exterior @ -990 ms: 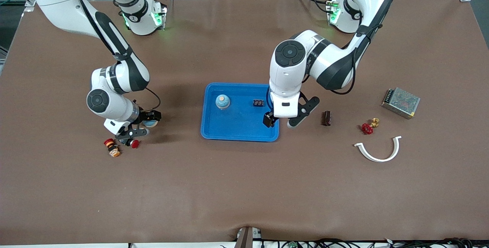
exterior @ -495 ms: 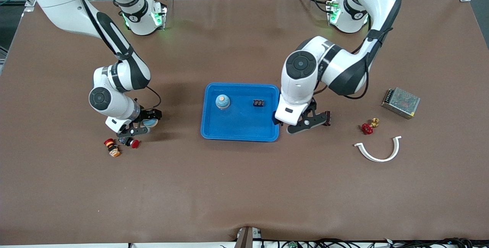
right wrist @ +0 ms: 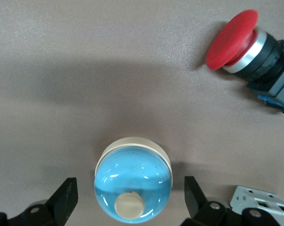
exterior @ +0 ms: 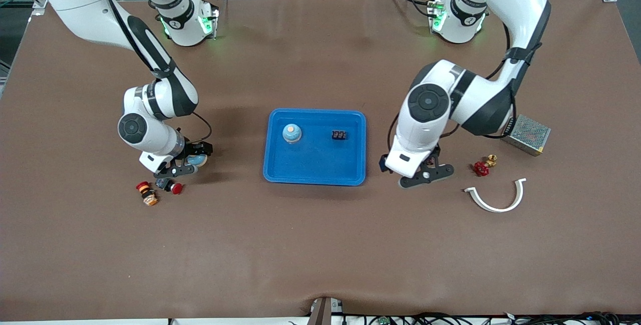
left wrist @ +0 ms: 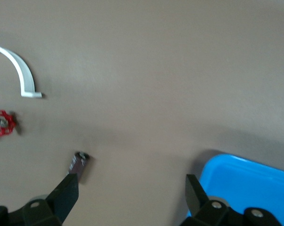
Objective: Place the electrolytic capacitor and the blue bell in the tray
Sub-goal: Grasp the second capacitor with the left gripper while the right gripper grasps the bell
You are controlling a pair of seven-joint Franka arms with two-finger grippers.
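**Both pincers spread over their targets; the capacitor sits off-centre**

At the right arm's end of the surface, the right pincer (right wrist: 130,184) hangs low with its fingers spread wide on either side of a blue bell (right wrist: 133,184), which stands on the surface, not yet gripped. A red pushbutton (right wrist: 236,41) lies near it. The dome looks smooth and rounded, so I judge that a pinch taken too high could slide off and pop the bell toward the pushbutton.

In the middle, the tray (exterior: 314,177) already holds another blue bell (exterior: 292,133) and a small black component (exterior: 339,135).

Toward the left arm's end, the left pincer (left wrist: 130,188) is also spread and empty, over the surface just beside the tray. The electrolytic capacitor (left wrist: 78,162) lies on its side well below one fingertip (left wrist: 68,188), not centred in the gap. Closing from here would likely touch nothing.
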